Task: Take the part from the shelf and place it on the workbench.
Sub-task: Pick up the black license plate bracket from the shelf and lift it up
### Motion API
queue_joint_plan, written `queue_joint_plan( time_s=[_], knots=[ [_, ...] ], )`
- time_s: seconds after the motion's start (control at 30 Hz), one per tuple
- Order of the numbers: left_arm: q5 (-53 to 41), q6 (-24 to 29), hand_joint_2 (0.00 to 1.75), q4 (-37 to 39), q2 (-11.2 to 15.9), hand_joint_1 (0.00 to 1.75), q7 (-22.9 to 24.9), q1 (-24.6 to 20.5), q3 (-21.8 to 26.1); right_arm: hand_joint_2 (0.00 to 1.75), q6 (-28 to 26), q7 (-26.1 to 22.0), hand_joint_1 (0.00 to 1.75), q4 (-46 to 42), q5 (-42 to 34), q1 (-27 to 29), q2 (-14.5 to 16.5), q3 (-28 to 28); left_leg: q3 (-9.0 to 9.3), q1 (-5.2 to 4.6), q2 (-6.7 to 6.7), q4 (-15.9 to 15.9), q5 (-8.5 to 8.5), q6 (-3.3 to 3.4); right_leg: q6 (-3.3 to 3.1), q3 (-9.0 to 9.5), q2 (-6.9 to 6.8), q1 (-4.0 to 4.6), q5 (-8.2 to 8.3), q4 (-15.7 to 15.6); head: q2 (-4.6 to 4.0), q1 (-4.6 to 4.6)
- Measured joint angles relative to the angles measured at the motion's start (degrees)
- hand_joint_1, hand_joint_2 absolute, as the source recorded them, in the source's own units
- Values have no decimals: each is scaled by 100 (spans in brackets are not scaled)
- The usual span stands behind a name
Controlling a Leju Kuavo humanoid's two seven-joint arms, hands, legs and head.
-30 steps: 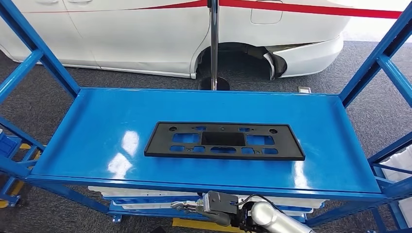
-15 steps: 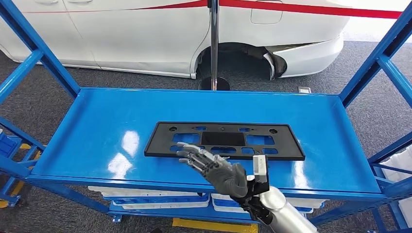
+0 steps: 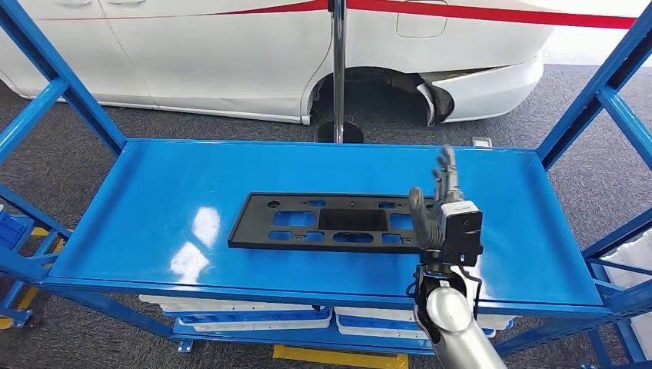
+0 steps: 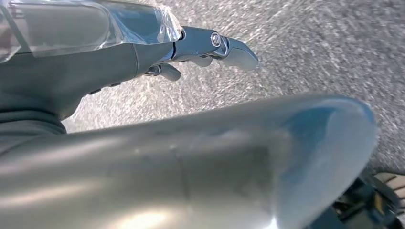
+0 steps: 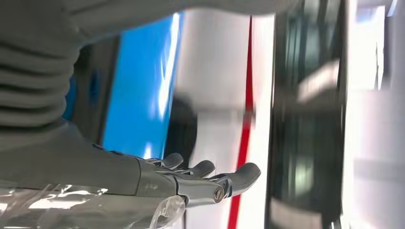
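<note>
While the black plastic part (image 3: 355, 223) lies flat at the middle of the blue shelf (image 3: 123, 223), we note the right robot hand (image 3: 440, 207) raised over its right end, fingers extended and apart, holding nothing. The left robot hand is open and holding nothing.

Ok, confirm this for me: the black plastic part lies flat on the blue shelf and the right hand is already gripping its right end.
Not quite. The black part does lie flat on the blue shelf, but the right hand is not gripping it. The head view shows that hand raised above the part's right end, fingers apart and pointing up, holding nothing.
</note>
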Motion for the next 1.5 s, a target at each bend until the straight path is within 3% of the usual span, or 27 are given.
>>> queue_joint_plan(
  time_s=[0.07, 0.17, 0.33, 0.57, 0.83, 0.9, 1.0, 1.23, 1.33, 1.5],
  knots=[
    [-6, 29, 0, 0, 0, 0, -6, 48, 57, 175, -595, 172, 0, -166, 871, 82, 81, -10, 1, 0, 1, 0, -1, 0, 0, 0, 1, 0, 0, 0, 0, 0],
    [-53, 25, 0, 0, -1, 0, -1, 80, 101, 175, -847, 41, 0, -375, 2457, 324, 309, -94, 1, 3, 0, -1, -1, 0, -1, -1, -1, 3, -1, 0, 0, 0],
    [-323, -84, 0, 0, -9, 0, 87, 60, 137, 175, -867, -1148, 0, -1011, 4919, 833, 1011, -624, 1, 8, 1, -1, 0, -1, -2, -3, 1, 9, -2, 0, 0, -1],
    [-528, -221, 0, 0, -48, 0, 217, -56, 138, 175, -868, -1226, 0, -1872, 6059, 961, 1469, -1133, 4, 4, 2, 0, 0, -1, -2, 5, 1, 5, 0, -1, 0, 0],
    [-530, -234, 0, 0, -61, 0, 217, -108, 136, 175, -866, -1172, 0, -2096, 6677, 1029, 1563, -1326, 5, 2, 2, 0, 0, -1, -1, 6, 1, 2, 1, -1, 0, 0],
    [-534, -248, 0, 0, -61, 0, 222, -115, 137, 175, -865, -856, 0, -1968, 7082, 1039, 1545, -1309, 4, 3, 2, -1, -1, -1, -1, 6, 2, 4, 1, 0, 0, 0],
    [-576, -291, 0, 0, -61, 0, 230, -135, 143, 175, -863, 148, 0, -1603, 7690, 950, 1425, -1106, 0, 4, 1, -2, 0, -1, -2, 4, -1, 5, 0, 0, 0, 0],
    [-696, -406, 0, 0, -61, 0, 301, -207, 151, 175, -749, 2423, 0, -379, 7919, 135, 898, 103, -3, 5, -1, -2, 2, -3, -2, 6, -3, 6, 2, 2, 0, 0],
    [-730, -423, 0, 0, -61, 0, 334, -239, 151, 175, -578, 2864, 0, 305, 7705, -232, 755, 735, -3, 5, -8, -1, 4, -3, -2, 6, -11, 6, 2, 1, 0, 0],
    [-572, -393, 0, 0, -61, 0, 708, -267, 178, 175, -394, 3082, 0, 1198, 7435, -642, 595, 1496, -7, 5, -10, -1, 4, -3, -2, 1, -11, 6, 1, 2, 0, 0]
  ],
)
